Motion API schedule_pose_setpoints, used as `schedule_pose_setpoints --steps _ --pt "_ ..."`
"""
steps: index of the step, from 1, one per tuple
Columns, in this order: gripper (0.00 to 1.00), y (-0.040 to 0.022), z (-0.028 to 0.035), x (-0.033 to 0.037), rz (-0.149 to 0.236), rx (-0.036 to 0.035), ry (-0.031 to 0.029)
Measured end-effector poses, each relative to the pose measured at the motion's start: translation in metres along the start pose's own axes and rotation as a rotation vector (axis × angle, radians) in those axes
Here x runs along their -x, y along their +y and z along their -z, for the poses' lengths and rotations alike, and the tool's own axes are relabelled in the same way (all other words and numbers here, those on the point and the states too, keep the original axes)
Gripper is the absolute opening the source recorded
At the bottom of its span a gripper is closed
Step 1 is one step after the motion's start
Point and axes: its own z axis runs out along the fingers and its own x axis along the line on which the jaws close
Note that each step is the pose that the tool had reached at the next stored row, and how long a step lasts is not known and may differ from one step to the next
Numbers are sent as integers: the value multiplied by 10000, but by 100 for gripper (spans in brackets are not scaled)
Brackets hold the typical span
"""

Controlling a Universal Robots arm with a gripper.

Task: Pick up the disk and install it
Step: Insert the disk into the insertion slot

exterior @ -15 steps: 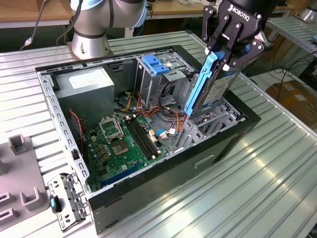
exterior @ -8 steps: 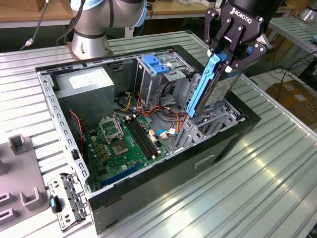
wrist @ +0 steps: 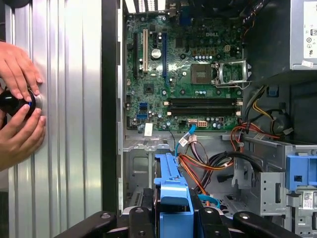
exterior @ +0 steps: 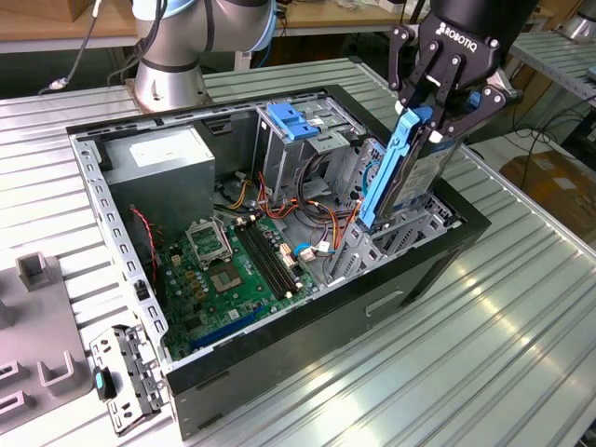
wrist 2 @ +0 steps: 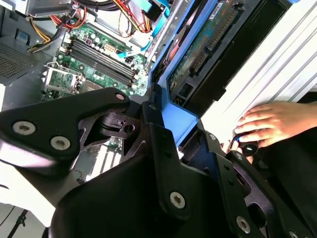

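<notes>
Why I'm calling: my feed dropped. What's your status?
Gripper shut on silver metal disk with blue rails. Disk tilted over open black computer case. Person's hands beside case.

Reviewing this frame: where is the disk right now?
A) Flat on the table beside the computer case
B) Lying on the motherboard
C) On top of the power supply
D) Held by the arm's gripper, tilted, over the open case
D: in the exterior view the gripper is shut on the upper end of the disk, which slants down toward the inside of the open computer case.
</notes>
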Motion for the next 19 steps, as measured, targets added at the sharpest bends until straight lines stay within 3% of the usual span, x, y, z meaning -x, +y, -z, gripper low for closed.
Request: schedule_pose_setpoints --steps 3,13,19 --pt "37 1 -38 1 -3 -1 -2" --pt "37 19 -68 8 -4 -1 -4" --pt "37 20 -130 10 -10 0 -2"
